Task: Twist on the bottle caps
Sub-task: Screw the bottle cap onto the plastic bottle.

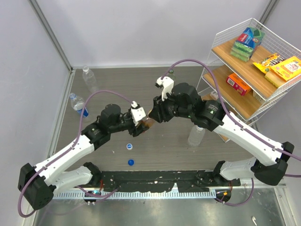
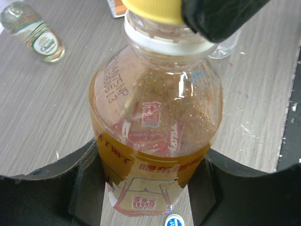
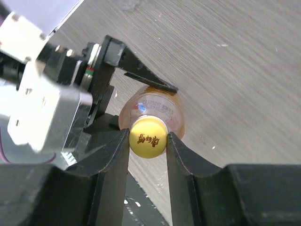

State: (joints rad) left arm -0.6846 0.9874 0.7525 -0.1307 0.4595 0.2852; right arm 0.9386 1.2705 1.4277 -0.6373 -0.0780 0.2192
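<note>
Both grippers engaged on one amber plastic bottle with red label (image 2: 155,141).
You see the left gripper (image 2: 149,188) clamped around the bottle body at mid-table, between the arms. The right gripper (image 3: 147,141) is closed on the round yellow plastic cap (image 3: 147,136), seated on the bottle neck. A dark blue round cap (image 1: 131,162) and a white cap with blue middle (image 1: 129,147) lie loose nearby.
</note>
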